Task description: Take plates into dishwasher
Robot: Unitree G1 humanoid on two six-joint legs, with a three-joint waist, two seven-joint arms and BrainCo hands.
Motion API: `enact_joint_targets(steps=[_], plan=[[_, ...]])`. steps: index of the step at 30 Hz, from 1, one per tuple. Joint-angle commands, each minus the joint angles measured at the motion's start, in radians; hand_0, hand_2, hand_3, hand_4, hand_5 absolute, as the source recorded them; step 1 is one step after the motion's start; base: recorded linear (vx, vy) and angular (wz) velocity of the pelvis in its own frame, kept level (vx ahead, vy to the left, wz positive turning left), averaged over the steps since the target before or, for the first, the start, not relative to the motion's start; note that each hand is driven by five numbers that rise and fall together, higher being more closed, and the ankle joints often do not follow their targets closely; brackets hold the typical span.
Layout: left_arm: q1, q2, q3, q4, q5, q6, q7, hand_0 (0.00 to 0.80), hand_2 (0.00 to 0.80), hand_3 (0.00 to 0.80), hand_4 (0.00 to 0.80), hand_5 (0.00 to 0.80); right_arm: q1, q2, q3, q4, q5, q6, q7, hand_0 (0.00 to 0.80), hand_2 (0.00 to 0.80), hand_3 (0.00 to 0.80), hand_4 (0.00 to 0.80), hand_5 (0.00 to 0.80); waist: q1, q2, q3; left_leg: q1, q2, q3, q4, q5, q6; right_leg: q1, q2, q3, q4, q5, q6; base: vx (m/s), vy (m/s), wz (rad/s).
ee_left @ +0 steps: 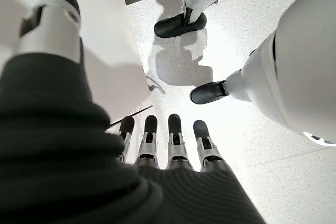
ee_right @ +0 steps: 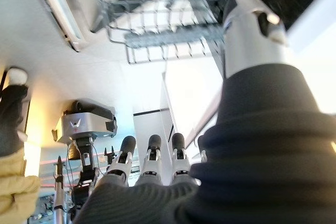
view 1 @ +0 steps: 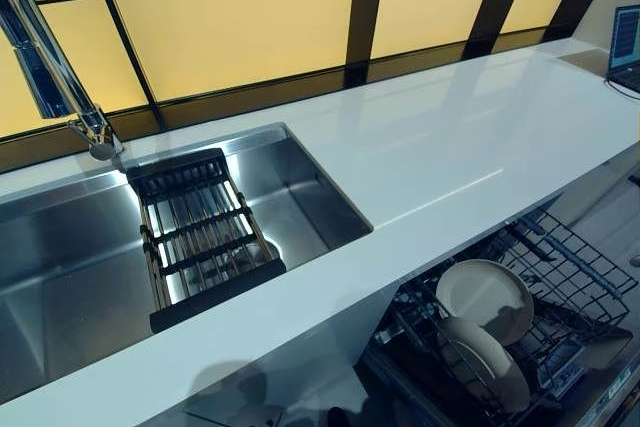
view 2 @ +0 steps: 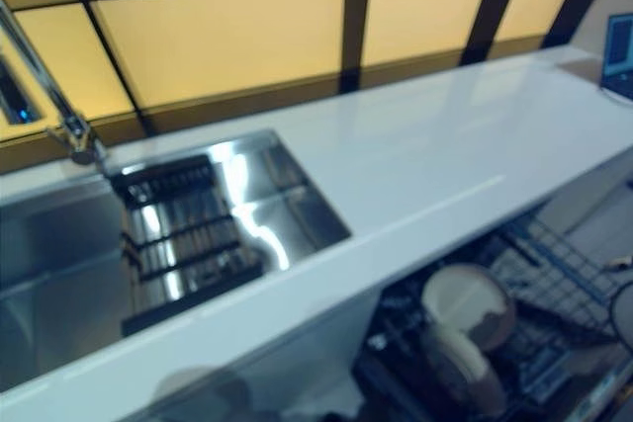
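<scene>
Two cream plates stand on edge in the pulled-out dishwasher rack (view 1: 570,257) below the counter, a farther plate (view 1: 485,297) and a nearer plate (view 1: 490,357). Neither hand shows in the eye views. My left hand (ee_left: 168,145) hangs low with straight fingers over the speckled floor and holds nothing. In its own wrist view my right hand (ee_right: 152,161) also has straight fingers and is empty, with the wire rack (ee_right: 157,30) beyond it.
A white counter (view 1: 450,147) runs across the view. The steel sink (view 1: 60,277) holds a black drying rack (view 1: 200,237), with a chrome tap (view 1: 60,77) behind. A laptop (view 1: 627,47) sits at the counter's far right. A person's leg in tan trousers and a dark shoe shows in the right wrist view.
</scene>
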Motion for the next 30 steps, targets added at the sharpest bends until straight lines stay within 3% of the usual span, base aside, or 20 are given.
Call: enact_joint_targets(steps=[1, 5, 10, 14, 15, 18, 19, 22, 24, 25, 26, 30], plan=[[0.000, 0.060, 0.032, 0.058, -0.032, 0.011, 0.031, 0.000, 0.000, 0.000, 0.000, 0.000, -0.056, -0.031, 0.023, 0.081, 0.094, 0.007, -0.023, 0.000, 0.000, 0.000, 0.000, 0.000, 0.026, -0.063, -0.060, 0.002, 0.034, -0.059, 0.004, -0.025, -0.004, 0.021, -0.004, 0.080, 0.007, -0.009, 0.093, 0.000, 0.000, 0.00], [0.005, 0.063, 0.062, 0.078, -0.062, 0.016, 0.039, 0.000, 0.000, 0.000, 0.000, 0.000, 0.026, 0.002, -0.051, 0.127, 0.131, 0.003, -0.036, 0.000, 0.000, 0.000, 0.000, 0.000, 0.030, -0.067, -0.070, 0.005, 0.037, -0.064, 0.004, -0.024, -0.003, 0.032, -0.003, 0.070, 0.011, -0.016, 0.090, 0.002, 0.008, 0.00], [0.016, 0.077, 0.093, 0.117, -0.021, 0.032, 0.040, 0.000, 0.000, 0.000, 0.000, 0.000, 0.232, 0.084, -0.224, 0.198, 0.224, -0.007, -0.063, 0.000, 0.000, 0.000, 0.000, 0.000, 0.035, -0.073, -0.077, 0.015, 0.033, -0.081, 0.004, -0.022, 0.007, 0.053, -0.007, 0.057, 0.023, -0.024, 0.084, -0.010, 0.051, 0.04], [-0.011, 0.102, 0.074, 0.137, 0.060, 0.042, 0.021, 0.000, 0.000, 0.000, 0.000, 0.000, 0.341, 0.153, -0.296, 0.296, 0.253, -0.071, -0.090, 0.000, 0.000, 0.000, 0.000, 0.000, 0.030, -0.078, -0.068, 0.024, 0.020, -0.088, 0.006, -0.028, 0.022, 0.047, -0.012, 0.063, 0.047, -0.023, 0.086, 0.002, 0.059, 0.14], [-0.031, 0.113, 0.061, 0.144, 0.082, 0.059, 0.012, 0.000, 0.000, 0.000, 0.000, 0.000, 0.404, 0.182, -0.335, 0.347, 0.259, -0.141, -0.095, 0.000, 0.000, 0.000, 0.000, 0.000, 0.018, -0.080, -0.053, 0.032, 0.010, -0.088, 0.015, -0.031, 0.028, 0.019, -0.016, 0.070, 0.062, -0.001, 0.095, 0.021, 0.032, 0.11], [-0.048, 0.135, 0.063, 0.146, 0.103, 0.065, 0.006, 0.000, 0.000, 0.000, 0.000, 0.000, 0.449, 0.210, -0.377, 0.348, 0.270, -0.155, -0.078, 0.000, 0.000, 0.000, 0.000, 0.000, 0.004, -0.083, -0.030, 0.049, 0.012, -0.074, 0.013, -0.028, 0.018, -0.033, -0.026, 0.047, 0.047, 0.063, 0.126, -0.049, 0.004, 0.03], [-0.056, 0.152, 0.078, 0.141, 0.092, 0.073, 0.014, 0.000, 0.000, 0.000, 0.000, 0.000, 0.447, 0.226, -0.385, 0.350, 0.269, -0.153, -0.059, 0.000, 0.000, 0.000, 0.000, 0.000, 0.010, -0.084, -0.015, 0.046, 0.019, -0.066, 0.010, -0.015, 0.015, -0.054, -0.023, 0.009, 0.085, 0.073, 0.132, -0.243, -0.030, -0.11], [-0.064, 0.179, 0.092, 0.131, 0.060, 0.088, 0.028, 0.000, 0.000, 0.000, 0.000, 0.000, 0.426, 0.245, -0.371, 0.388, 0.288, -0.126, -0.032, 0.000, 0.000, 0.000, 0.000, 0.000, 0.046, -0.062, 0.000, -0.008, 0.049, -0.056, 0.015, 0.021, 0.032, -0.039, -0.018, -0.021, 0.240, -0.019, 0.113, -0.420, -0.103, -0.45], [-0.057, 0.193, 0.100, 0.146, 0.042, 0.083, 0.044, 0.000, 0.000, 0.000, 0.000, 0.000, 0.415, 0.274, -0.358, 0.439, 0.307, -0.116, -0.020, 0.000, 0.000, 0.000, 0.000, 0.000, 0.096, -0.057, -0.015, -0.078, 0.061, -0.068, 0.026, 0.047, 0.039, 0.005, -0.052, -0.041, 0.311, -0.040, 0.099, -0.438, -0.206, -0.45], [-0.052, 0.199, 0.109, 0.153, 0.043, 0.079, 0.044, 0.000, 0.000, 0.000, 0.000, 0.000, 0.408, 0.281, -0.354, 0.451, 0.307, -0.106, -0.012, 0.000, 0.000, 0.000, 0.000, 0.000, 0.118, -0.055, -0.023, -0.111, 0.069, -0.072, 0.030, 0.063, 0.037, 0.023, -0.064, -0.040, 0.322, -0.032, 0.095, -0.445, -0.252, -0.21], [-0.041, 0.215, 0.127, 0.172, 0.056, 0.064, 0.032, 0.000, 0.000, 0.000, 0.000, 0.000, 0.382, 0.284, -0.343, 0.499, 0.315, -0.092, -0.010, 0.000, 0.000, 0.000, 0.000, 0.000, 0.169, -0.064, -0.037, -0.191, 0.080, -0.076, 0.071, 0.076, 0.032, 0.090, -0.095, -0.036, 0.331, -0.024, 0.092, -0.352, -0.204, -0.40], [-0.032, 0.233, 0.145, 0.194, 0.080, 0.057, 0.017, 0.000, 0.000, 0.000, 0.000, 0.000, 0.336, 0.280, -0.318, 0.560, 0.314, -0.077, 0.011, 0.000, 0.000, 0.000, 0.000, 0.000, 0.214, -0.091, -0.045, -0.281, 0.082, -0.079, 0.162, 0.066, 0.035, 0.161, -0.124, -0.028, 0.278, -0.036, 0.097, -0.290, -0.242, -0.41]])
